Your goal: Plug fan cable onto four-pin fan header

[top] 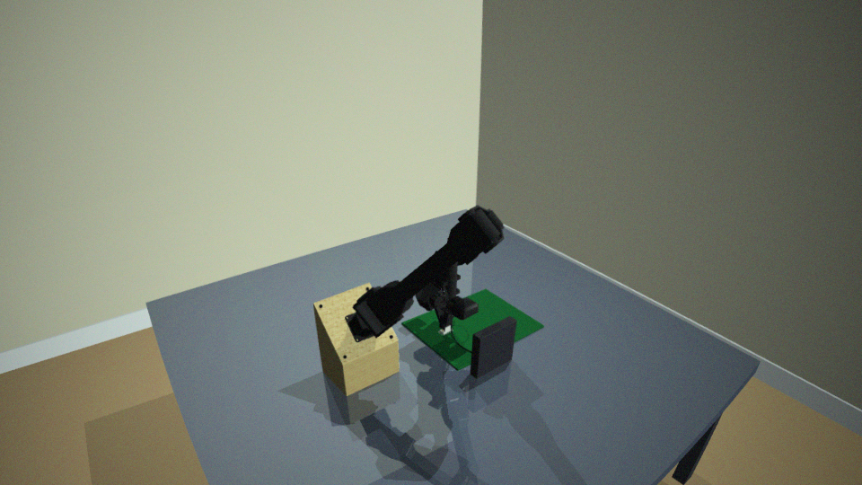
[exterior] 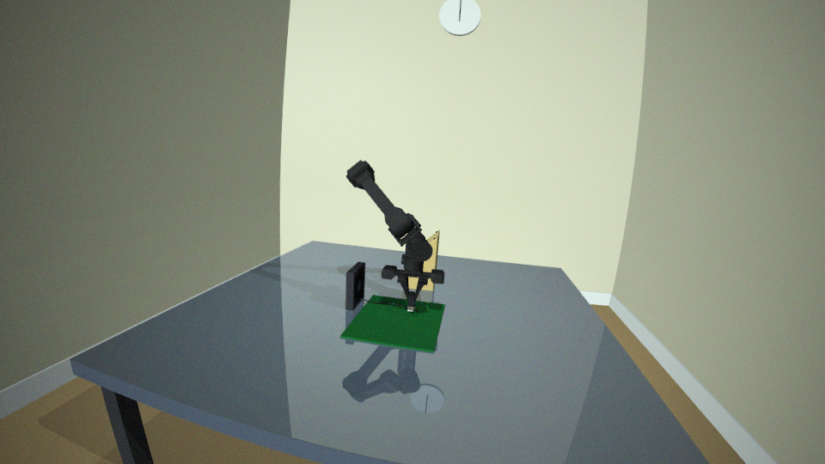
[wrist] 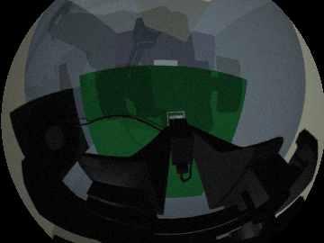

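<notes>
My gripper (top: 444,321) (exterior: 411,302) (wrist: 178,130) points down over the green board (top: 505,319) (exterior: 392,332) (wrist: 225,119) and is shut on the small black fan plug (wrist: 182,150). The white fan header (top: 445,330) (exterior: 410,309) (wrist: 175,112) stands on the board right at the fingertips. In the wrist view the plug's far end overlaps the header's near edge, and part of the header's inside shows beyond it. I cannot make out the joint, so I cannot tell how deep the plug sits. The thin black cable (wrist: 119,116) runs from the plug to the fan (top: 494,347) (exterior: 354,286) (wrist: 49,119).
The black square fan stands upright beside the board, close to the gripper's side. The cable arches low over the board. A wooden block (top: 370,365) (exterior: 433,260) with a sloped top carries the arm's base on the side away from the exterior camera.
</notes>
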